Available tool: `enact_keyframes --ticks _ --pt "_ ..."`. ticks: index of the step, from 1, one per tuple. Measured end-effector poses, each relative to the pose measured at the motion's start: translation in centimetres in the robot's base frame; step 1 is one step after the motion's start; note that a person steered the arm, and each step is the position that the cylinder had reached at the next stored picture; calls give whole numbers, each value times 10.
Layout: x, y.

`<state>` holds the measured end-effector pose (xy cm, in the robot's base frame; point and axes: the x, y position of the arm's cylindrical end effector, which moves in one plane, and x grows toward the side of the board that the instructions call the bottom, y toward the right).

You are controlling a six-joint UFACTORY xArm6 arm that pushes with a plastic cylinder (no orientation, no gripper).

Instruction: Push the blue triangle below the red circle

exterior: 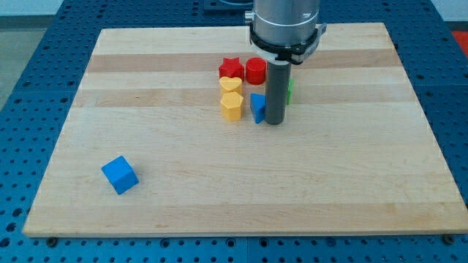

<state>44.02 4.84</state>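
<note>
A: So, where's my tip (274,122) rel. to the target?

B: No jaws on it, just a bare rod. Blue triangle (257,107) touches it on the view's left; red circle (255,71) sits just above that, w/ a small gap.

A: Nearly placed, I'd say.

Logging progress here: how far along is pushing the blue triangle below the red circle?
Nearly done: the blue triangle already sits just below the red circle. In hand: my tip stands against the triangle's right side. Left: perhaps a final nudge, then backing off.
</note>
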Motion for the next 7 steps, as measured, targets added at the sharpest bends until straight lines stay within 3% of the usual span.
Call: enact_keyframes --ticks 7 --pt "3 9"
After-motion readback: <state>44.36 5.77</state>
